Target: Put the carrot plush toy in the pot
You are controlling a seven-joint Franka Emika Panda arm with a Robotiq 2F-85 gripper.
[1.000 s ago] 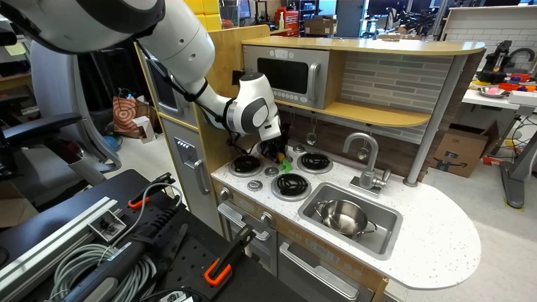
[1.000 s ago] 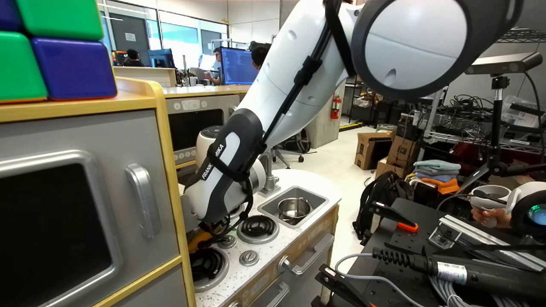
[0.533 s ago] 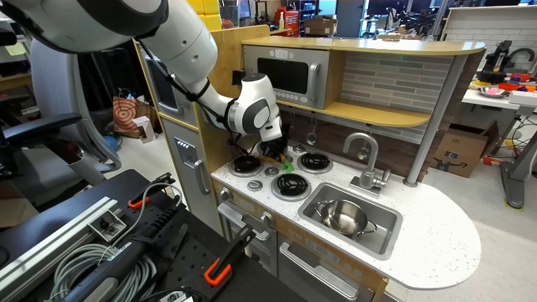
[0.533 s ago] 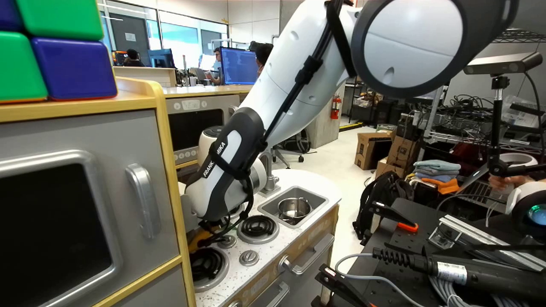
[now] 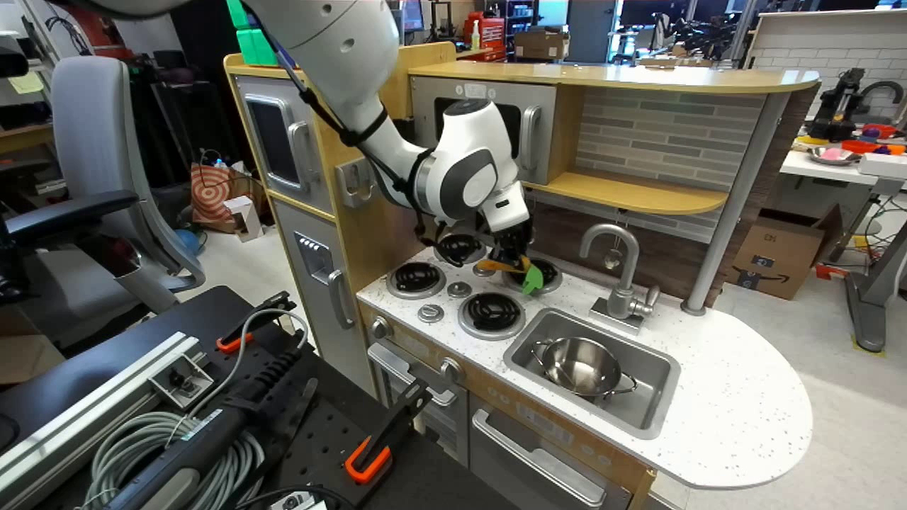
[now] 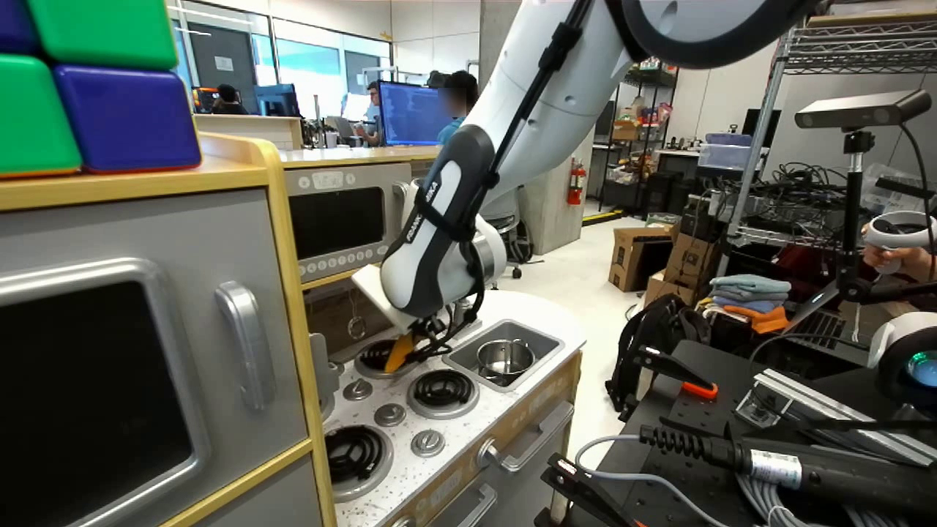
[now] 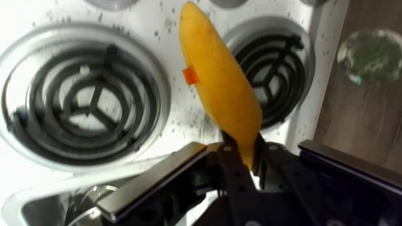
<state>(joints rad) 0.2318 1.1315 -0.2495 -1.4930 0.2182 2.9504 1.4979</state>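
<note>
Holds the carrot (image 7: 221,78) pinched in the narrowed claw (image 7: 242,138), close to the leaves (image 5: 532,280). Just now swings from beside the cabinet (image 5: 361,244) toward the sink (image 5: 645,407), reaching the rear burner (image 6: 375,356) on that side, seemingly off the surface (image 5: 737,425), at a height hard to tell. Looks, then, past picking up and into carrying. Not yet over the pot (image 5: 584,372), set inside the sink and unmoved in both exterior views. Probably calls for more travel, then centring and letting go. Could catch the long free end on the pot or the tap (image 5: 627,273).
</note>
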